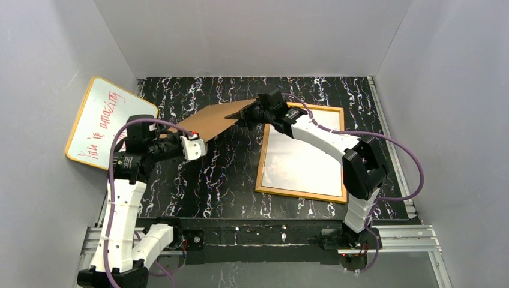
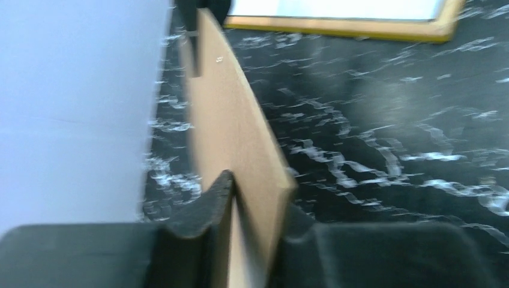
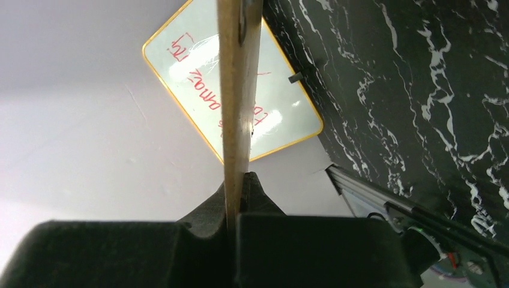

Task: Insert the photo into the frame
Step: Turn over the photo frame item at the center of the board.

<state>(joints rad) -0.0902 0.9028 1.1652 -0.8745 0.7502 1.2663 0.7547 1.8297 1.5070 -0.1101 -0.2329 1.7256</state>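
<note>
Black marbled table (image 1: pixel 222 180) inside white walls, with 2 arms at its near edge. Item 1, frame (image 1: pixel 300 195): yellow-orange border, lying flat on the table's right half. Item 2, photo (image 1: pixel 303 159): a white sheet lying inside the frame, judged to be the print face down. Item 3, backing board (image 1: pixel 210 120): brown, lifted off the table and tilted, between the frame and the whiteboard (image 1: pixel 105 120) leaning at the left wall. Right gripper (image 1: pixel 245 115): clamped tight on the board's right end. Left gripper (image 1: pixel 195 143): jaws narrow about the board's left end; the blurred view does not show contact. Step in hand, by judgement: 2-arm handling of the board, photo apparently seated. Next move calls for a firm left pinch, then level carriage over the frame with edges squared.
</note>
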